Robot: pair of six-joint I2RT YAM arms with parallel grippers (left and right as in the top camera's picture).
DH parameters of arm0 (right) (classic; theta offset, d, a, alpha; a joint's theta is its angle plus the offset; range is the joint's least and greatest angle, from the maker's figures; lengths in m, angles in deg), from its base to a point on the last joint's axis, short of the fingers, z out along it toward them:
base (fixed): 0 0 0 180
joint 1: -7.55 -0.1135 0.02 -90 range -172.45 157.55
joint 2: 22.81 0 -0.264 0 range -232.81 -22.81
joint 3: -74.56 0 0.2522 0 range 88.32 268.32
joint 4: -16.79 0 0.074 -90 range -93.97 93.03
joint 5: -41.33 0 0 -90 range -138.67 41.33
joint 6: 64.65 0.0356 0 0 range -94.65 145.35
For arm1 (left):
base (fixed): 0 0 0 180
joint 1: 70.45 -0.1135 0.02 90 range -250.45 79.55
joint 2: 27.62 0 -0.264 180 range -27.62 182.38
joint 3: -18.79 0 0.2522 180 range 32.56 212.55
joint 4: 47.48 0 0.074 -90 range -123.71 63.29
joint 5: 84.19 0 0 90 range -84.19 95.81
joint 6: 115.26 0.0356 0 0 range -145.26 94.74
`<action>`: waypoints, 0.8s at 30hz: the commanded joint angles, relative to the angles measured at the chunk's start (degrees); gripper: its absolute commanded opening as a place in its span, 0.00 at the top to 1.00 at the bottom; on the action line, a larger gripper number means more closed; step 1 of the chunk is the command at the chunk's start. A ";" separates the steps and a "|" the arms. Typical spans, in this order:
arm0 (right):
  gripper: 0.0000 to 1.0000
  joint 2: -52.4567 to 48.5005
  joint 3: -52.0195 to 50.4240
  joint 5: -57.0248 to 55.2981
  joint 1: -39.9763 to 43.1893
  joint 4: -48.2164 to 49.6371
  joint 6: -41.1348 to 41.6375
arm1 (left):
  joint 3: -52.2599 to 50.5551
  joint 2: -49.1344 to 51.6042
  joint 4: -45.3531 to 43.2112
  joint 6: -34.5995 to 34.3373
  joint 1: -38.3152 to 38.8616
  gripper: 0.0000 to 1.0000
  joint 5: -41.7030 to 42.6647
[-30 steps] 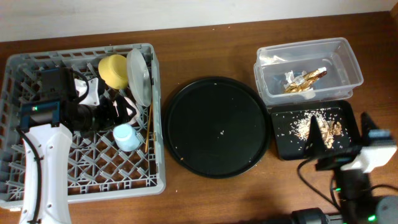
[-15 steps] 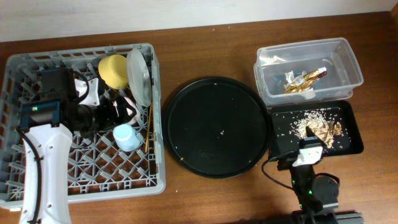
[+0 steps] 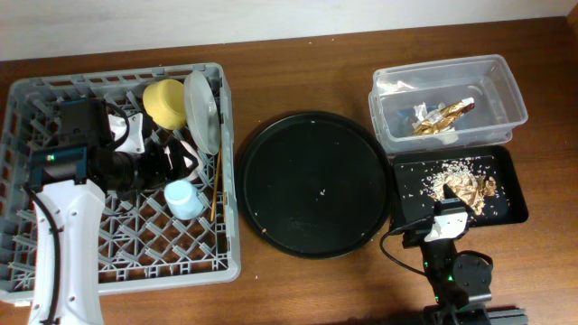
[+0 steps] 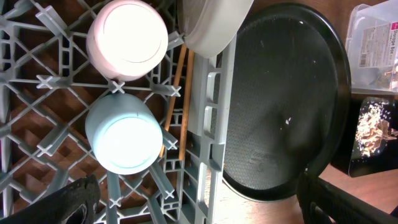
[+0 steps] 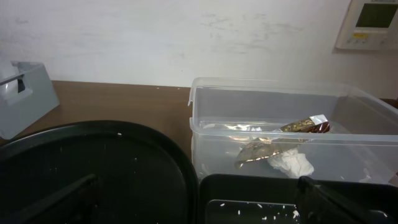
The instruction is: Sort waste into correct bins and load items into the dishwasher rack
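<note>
Dishwasher rack (image 3: 117,74) fills the 9 o'clock side of the wooden table (image 3: 307,293), with its load gathered toward its 1 to 4 o'clock part. The yellow bowl (image 3: 165,101) is near the 12 o'clock wall. The grey plate (image 3: 202,110) stands on edge just at the bowl's 3 o'clock. The light blue cup (image 3: 184,199) is lower down, and the chopsticks (image 3: 216,185) lie along the rack's 3 o'clock wall just beside that cup. The left gripper (image 4: 196,180) hangs over the rack's middle, fingers spread wide and holding nothing. From overhead its dark wrist covers the pink cup (image 4: 127,38). The left wrist view shows that cup at 12 o'clock of the blue one, the two close together. The large round black tray (image 3: 316,185), carrying only a few pale specks, lies between the rack and the bins. At its 2 o'clock the clear tub (image 3: 510,86) holds the gold foil wrapper (image 3: 442,117), with the white napkin (image 5: 287,164) just beside it. At the tub's 6 o'clock, just beside it, the shallow black tray (image 3: 510,209) carries the food scraps (image 3: 447,171), pale crumbs with a brownish clump at their 4 o'clock. The right gripper (image 5: 198,181) sits low at 6 o'clock of that tray and faces the tub, its fingers wide apart and empty. The tray's far rim lies between it and the tub wall. A white wall panel (image 5: 372,23) hangs beyond.
</note>
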 commanded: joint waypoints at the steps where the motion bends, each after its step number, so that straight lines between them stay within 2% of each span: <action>1: 0.01 0.50 -0.31 0.31 0.22 -0.24 0.44 | 0.46 -0.39 -0.11 -0.11 0.07 0.01 0.39; 9: 0.01 0.50 -0.31 0.31 0.22 -0.24 0.44 | 0.44 -0.42 -0.09 -0.11 0.07 0.01 0.42; 12: 0.01 0.50 -0.31 0.31 0.22 -0.24 0.44 | 0.33 -4.26 -0.09 -0.11 0.17 0.01 0.39; 20: 0.01 0.50 -0.31 0.31 0.22 -0.24 0.44 | 0.28 -35.17 0.09 -0.09 0.17 0.01 0.37; 24: 0.01 0.50 -0.31 0.31 0.22 -0.24 0.44 | -0.04 -49.75 3.87 -0.09 0.17 0.01 0.42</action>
